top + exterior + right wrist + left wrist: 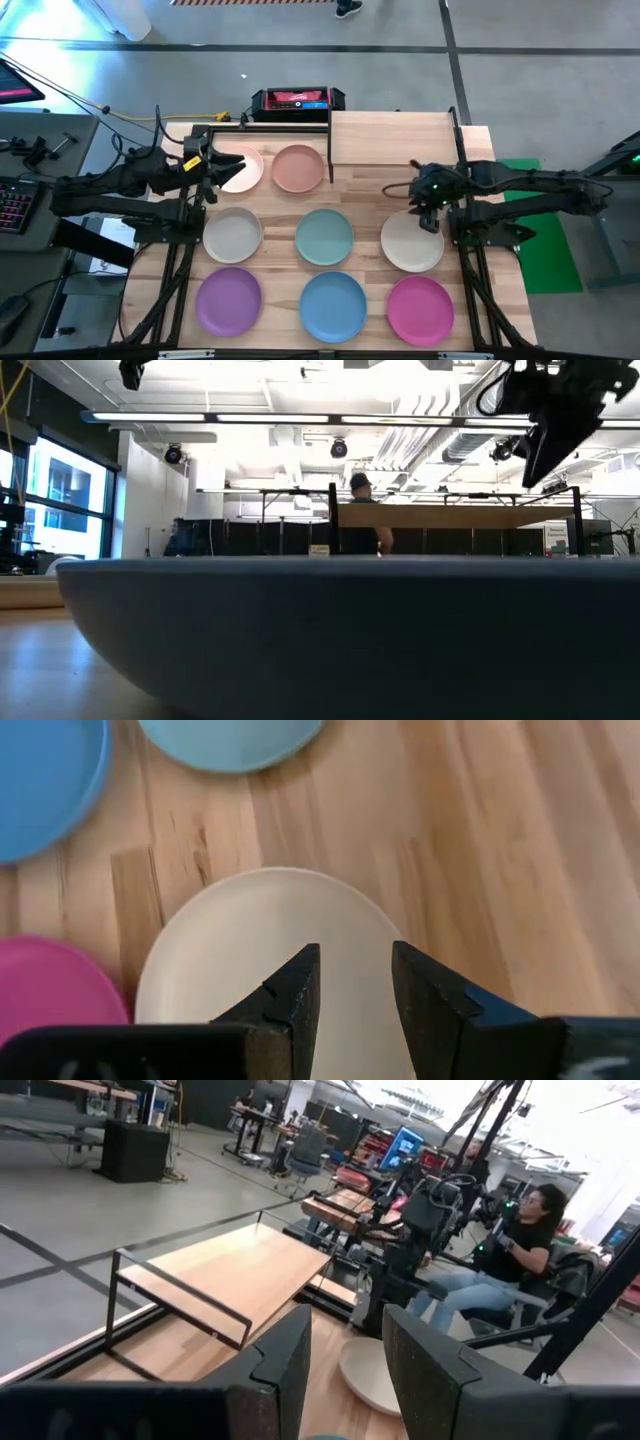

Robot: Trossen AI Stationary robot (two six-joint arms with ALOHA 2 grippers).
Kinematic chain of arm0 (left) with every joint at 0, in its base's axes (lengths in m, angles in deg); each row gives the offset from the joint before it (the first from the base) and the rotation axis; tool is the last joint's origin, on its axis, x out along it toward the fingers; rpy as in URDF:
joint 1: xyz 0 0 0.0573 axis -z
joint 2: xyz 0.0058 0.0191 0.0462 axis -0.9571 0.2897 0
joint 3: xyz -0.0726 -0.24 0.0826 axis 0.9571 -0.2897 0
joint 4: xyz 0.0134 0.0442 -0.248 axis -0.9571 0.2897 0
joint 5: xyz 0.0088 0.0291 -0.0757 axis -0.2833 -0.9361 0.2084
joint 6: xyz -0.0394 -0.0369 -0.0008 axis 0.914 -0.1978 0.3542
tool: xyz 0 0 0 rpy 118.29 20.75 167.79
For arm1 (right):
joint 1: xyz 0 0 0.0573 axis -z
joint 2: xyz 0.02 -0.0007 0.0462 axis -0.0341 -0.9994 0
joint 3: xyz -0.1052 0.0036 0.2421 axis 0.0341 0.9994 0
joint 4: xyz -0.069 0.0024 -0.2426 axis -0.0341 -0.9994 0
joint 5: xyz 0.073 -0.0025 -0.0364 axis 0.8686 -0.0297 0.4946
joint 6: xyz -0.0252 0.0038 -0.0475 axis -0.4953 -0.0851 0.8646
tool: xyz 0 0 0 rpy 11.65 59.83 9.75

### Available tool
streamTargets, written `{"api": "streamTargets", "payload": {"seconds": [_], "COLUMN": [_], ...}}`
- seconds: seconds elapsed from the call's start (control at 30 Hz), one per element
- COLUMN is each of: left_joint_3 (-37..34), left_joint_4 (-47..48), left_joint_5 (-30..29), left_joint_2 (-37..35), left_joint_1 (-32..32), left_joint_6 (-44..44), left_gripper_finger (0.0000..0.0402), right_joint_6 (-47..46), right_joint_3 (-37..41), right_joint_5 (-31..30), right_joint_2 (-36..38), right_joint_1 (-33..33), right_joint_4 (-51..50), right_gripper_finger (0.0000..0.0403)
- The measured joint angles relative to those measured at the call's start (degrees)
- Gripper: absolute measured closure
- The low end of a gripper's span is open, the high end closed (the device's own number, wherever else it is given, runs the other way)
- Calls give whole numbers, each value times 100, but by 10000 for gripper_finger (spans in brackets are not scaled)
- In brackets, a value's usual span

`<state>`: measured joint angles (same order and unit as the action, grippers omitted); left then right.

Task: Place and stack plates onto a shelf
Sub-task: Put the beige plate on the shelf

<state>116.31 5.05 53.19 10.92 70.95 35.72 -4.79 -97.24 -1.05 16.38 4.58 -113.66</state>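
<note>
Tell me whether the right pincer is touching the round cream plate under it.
Cannot tell. In the right wrist view the right pincer, fingers parted, hangs over the round matte cream plate, but no gap or contact shows plainly; the high view is no clearer.

2 dark jointed arms (120, 185), black claws (355, 985)

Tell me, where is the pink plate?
In the high view, the magenta plate lies at the table's front right corner, beside the blue plate and just below a cream plate.
</note>
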Motion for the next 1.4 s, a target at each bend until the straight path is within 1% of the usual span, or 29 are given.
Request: {"api": "streamTargets", "payload": {"seconds": [0.13,0.27,0.4,0.47,0.63,0.77,0.9,1.2,1.4], "left_joint_3": [0,0,0,0,0,0,0,0,0], "left_joint_4": [121,136,142,140,140,140,140,140,140], "left_joint_5": [-1,-1,0,0,-1,-1,-1,-1,-1], "left_joint_2": [0,27,52,51,63,63,63,63,74], "left_joint_1": [1,1,1,-1,-1,-1,1,1,0], "left_joint_6": [0,0,0,0,0,0,0,0,0], "left_gripper_finger": [284,284,284,284,284,284,284,284,284], "right_joint_6": [-19,-120,-209,-273,-228,291,805,1779,2356], "right_joint_3": [253,269,272,247,-53,-314,-364,-369,-369], "right_joint_5": [0,-34,-45,-18,-11,-11,-50,-802,-916], "right_joint_2": [-281,-713,-1173,-1402,-1949,-2356,-2705,-3185,-3314], "right_joint_1": [-262,-480,-721,-842,-1084,-1149,-1134,-1132,-1132], "right_joint_4": [299,383,764,913,928,940,916,940,1125], "right_gripper_finger": [295,295,295,295,295,295,295,295,295]}}
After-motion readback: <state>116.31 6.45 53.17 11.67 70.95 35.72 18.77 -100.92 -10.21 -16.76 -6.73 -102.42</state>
